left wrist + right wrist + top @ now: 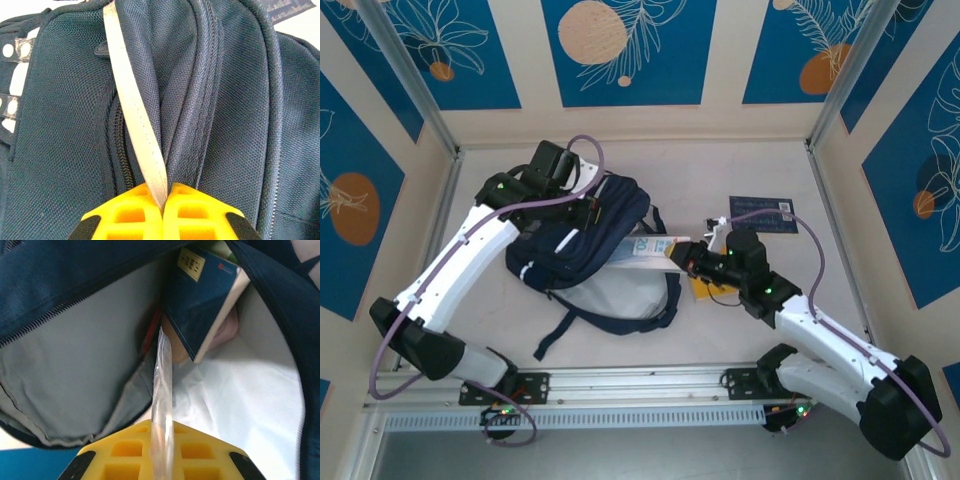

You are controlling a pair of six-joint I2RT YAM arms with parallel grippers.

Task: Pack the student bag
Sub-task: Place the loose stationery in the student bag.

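The student bag (575,250) lies flat on the worktop (750,340), left of centre, long axis running far to near, mouth gaping right. The left hand (164,196) is clenched on its white strip (137,125). The right hand (162,432) pinches a clear plastic sleeve (162,375) poking into the mouth beside a navy book (200,305).

book (200,300), sleeve (161,370) in student bag (620,205); booklet (763,213) right

The student bag (60,125) is matt navy cloth with a coarse woven texture. Its pale strap (137,125) is smooth webbing and its lining (75,370) is smooth grey fabric. A clear plastic sheet (162,390) looks glossy, and the book (200,300) has a smooth cover.
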